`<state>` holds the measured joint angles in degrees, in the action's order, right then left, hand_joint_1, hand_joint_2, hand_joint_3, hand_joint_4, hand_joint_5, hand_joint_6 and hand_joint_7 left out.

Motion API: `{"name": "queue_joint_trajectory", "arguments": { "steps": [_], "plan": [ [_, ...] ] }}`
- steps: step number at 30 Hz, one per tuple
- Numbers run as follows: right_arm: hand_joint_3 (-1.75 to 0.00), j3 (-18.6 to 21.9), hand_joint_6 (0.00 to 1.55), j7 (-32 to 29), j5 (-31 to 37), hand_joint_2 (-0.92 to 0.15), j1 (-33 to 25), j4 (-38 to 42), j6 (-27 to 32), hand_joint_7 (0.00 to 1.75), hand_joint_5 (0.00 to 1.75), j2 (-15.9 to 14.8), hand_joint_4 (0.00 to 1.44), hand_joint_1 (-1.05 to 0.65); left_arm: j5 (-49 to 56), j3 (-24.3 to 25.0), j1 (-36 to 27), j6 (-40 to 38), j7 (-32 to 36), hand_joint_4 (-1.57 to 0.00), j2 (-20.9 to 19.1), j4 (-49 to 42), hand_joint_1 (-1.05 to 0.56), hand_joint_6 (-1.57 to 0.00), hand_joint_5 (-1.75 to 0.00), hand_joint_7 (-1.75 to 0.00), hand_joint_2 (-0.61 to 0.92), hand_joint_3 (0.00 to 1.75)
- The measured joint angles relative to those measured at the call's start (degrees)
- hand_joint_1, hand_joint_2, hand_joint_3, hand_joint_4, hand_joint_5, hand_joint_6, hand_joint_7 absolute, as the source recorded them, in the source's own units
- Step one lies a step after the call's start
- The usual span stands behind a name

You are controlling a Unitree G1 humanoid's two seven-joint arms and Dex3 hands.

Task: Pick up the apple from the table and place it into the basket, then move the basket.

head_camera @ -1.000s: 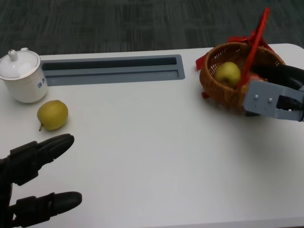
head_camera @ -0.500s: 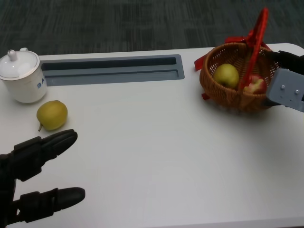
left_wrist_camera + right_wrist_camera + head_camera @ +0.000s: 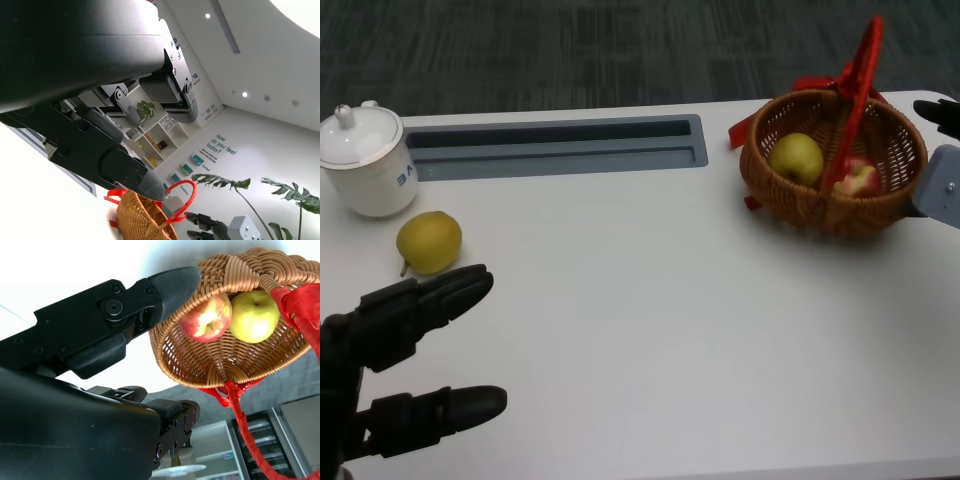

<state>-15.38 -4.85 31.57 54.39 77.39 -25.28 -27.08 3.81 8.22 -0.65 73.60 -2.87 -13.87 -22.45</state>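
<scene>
Stretching across the whole head view is the white table [image 3: 650,330], with a grey recessed tray [image 3: 555,145] running along its far side. I am holding my left hand [image 3: 395,380] high over the near left corner, its fingers [image 3: 430,300] spread apart and gripping nothing. The wicker basket [image 3: 820,205] is sitting at the far right of the table, its red handle [image 3: 855,90] standing upright. My right hand [image 3: 942,165] is hanging just beside the basket's right side (only an edge of it is showing here), and in the right wrist view its fingers [image 3: 125,310] are lying apart and closing on nothing. The white lidded cup [image 3: 365,160] is standing at the far left. A yellow pear [image 3: 429,241] is lying just in front of it. Inside the basket, the red apple [image 3: 860,178] is resting beside a yellow-green apple [image 3: 796,157].
</scene>
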Motion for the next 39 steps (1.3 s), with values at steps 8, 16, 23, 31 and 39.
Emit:
{"name": "queue_joint_trajectory", "arguments": {
  "steps": [8,16,23,31,39],
  "plan": [
    [-0.01,1.1,0.33,-4.6,-1.4,-0.83,-5.9,-3.4,-14.1,0.01,0.01,-2.4,0.41,-0.86,-0.1,-0.3,1.2,0.1,-0.3,-0.86,-0.4,-1.2,-0.5,-0.79,-0.01,0.0,0.7,0.0],
    [-0.01,4.0,0.34,-5.5,-6.1,-0.83,-16.1,-11.2,-29.9,0.01,0.0,-3.3,0.36,-0.76,-1.1,-0.7,2.7,0.5,-0.4,-0.85,-0.9,-3.2,-0.5,-0.77,-0.01,0.0,0.71,0.0],
    [-0.01,7.3,0.37,-3.9,-12.4,-0.79,-26.7,-23.2,-39.2,0.01,0.02,-2.0,0.4,-0.67,-2.1,-1.8,4.3,0.8,-1.4,-0.83,-1.8,-5.0,-0.49,-0.75,0.0,0.0,0.71,0.0],
    [0.0,7.5,0.44,-1.7,-14.1,-0.81,-35.7,-38.8,-40.8,0.02,0.02,2.6,0.5,-0.6,-3.6,-3.0,5.7,1.4,-3.1,-0.84,-2.9,-7.3,-0.49,-0.75,-0.01,0.0,0.72,0.0],
    [0.0,3.3,0.49,5.9,-19.0,-0.79,-37.9,-42.2,-40.9,0.01,0.01,9.2,0.54,-0.53,-4.4,-4.3,6.9,2.5,-4.1,-0.86,-3.0,-8.8,-0.51,-0.77,-0.01,-0.01,0.73,0.0]
  ]
}}
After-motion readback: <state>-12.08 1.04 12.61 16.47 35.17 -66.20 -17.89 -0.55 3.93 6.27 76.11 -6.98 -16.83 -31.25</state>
